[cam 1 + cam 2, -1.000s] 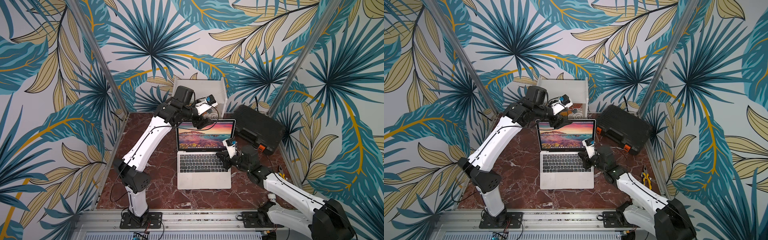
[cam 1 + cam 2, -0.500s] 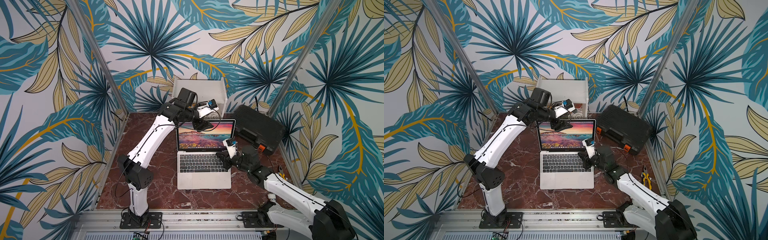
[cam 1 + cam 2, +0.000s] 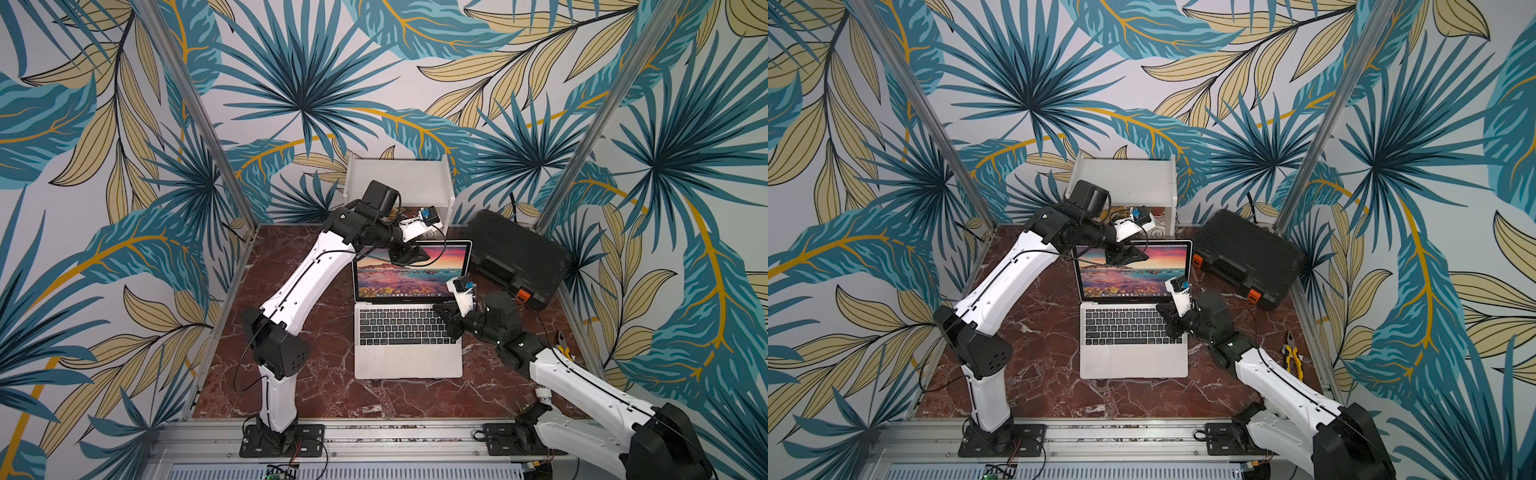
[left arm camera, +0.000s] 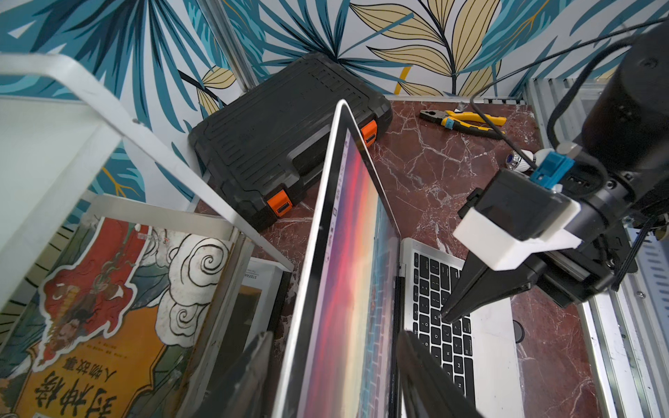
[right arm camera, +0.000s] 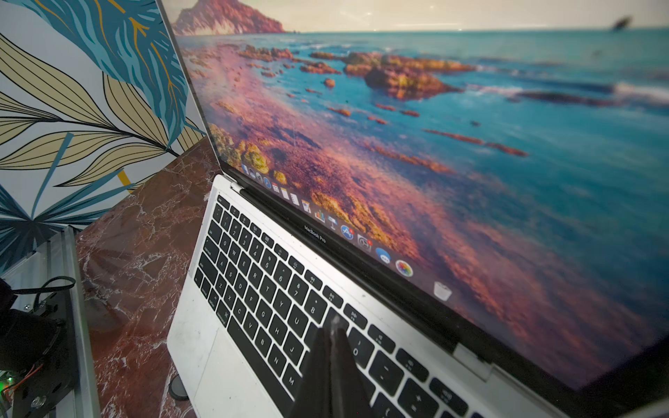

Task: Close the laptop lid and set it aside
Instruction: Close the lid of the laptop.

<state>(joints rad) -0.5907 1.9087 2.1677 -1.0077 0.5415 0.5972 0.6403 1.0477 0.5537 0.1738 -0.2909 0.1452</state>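
With the laptop point(image 3: 407, 357) at the middle of the table point(image 3: 324, 390) as dial centre: the laptop lid point(image 3: 415, 274) rises from its 12 o'clock edge, the shelf unit point(image 3: 399, 183) just behind at 12 with books point(image 4: 101, 307) in it, the case point(image 3: 515, 253) at 2, the pliers point(image 3: 1292, 356) at 3 by the table rim. The left gripper point(image 3: 409, 254) straddles the lid's top edge; the right gripper point(image 5: 333, 325) hangs over the keys toward 3

The left arm point(image 3: 307, 282) reaches far forward with a raised elbow, and the left gripper point(image 3: 409, 255) has its fingers point(image 4: 253, 376) standing apart. The right arm point(image 3: 573, 374) stretches low, and the right gripper point(image 5: 335, 325) is pressed together into one tip.
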